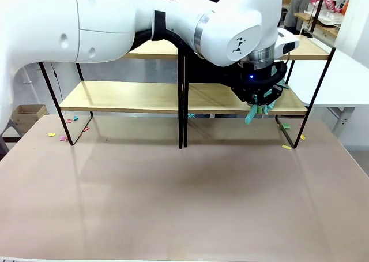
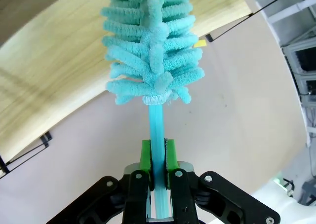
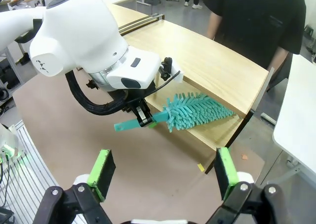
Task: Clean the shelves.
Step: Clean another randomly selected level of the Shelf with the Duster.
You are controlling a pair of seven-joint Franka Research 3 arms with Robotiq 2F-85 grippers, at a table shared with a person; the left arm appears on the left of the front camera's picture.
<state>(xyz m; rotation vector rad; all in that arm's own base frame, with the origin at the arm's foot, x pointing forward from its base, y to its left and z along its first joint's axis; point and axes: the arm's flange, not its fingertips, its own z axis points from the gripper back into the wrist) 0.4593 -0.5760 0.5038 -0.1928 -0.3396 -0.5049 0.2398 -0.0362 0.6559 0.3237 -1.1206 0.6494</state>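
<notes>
The shelves (image 1: 132,97) are two tiers of light wooden boards on a thin black frame, standing at the far side of the brown table (image 1: 173,198). My left arm reaches across to their right end. My left gripper (image 1: 260,103) is shut on the teal handle of a fluffy teal duster (image 2: 153,46), its green pads (image 2: 145,155) clamping the stick. The duster head (image 3: 197,110) lies over the lower board (image 3: 219,130) near its end. My right gripper (image 3: 164,169) hangs open above the table, well short of the shelves, with nothing between its fingers.
Small coloured paper scraps lie on the table by the left shelf leg (image 1: 63,136) and the right one (image 1: 286,147). A person in black (image 3: 256,21) stands behind the shelves. A white table (image 1: 346,83) stands at the right, a cardboard box (image 1: 26,115) at the left.
</notes>
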